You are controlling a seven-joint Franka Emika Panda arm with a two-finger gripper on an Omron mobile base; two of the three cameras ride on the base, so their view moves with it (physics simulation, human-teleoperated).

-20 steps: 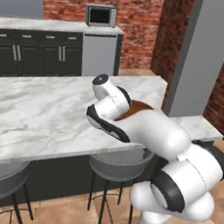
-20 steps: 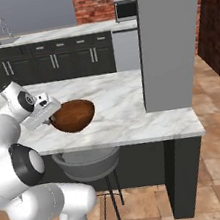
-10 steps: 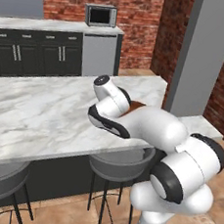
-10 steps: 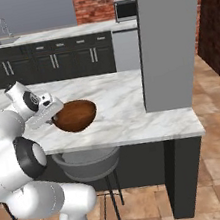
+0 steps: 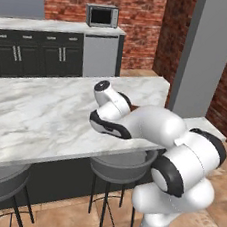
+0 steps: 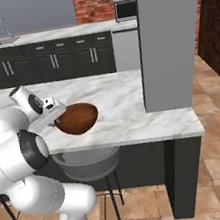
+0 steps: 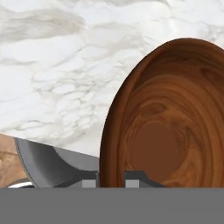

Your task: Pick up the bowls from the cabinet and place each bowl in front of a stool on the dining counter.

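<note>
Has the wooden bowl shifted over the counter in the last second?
Yes. In the right base view the wooden bowl has shifted a little towards the grey pillar and the dining counter edge, above the stool.

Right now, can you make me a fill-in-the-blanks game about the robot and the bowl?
The jaws are shut on the rim of a brown ____ bowl.
The bowl is above the white ____ counter.
A grey ____ stands below the counter edge.
On the far worktop sits a ____.

Missing words: wooden; marble; stool; microwave.
</note>
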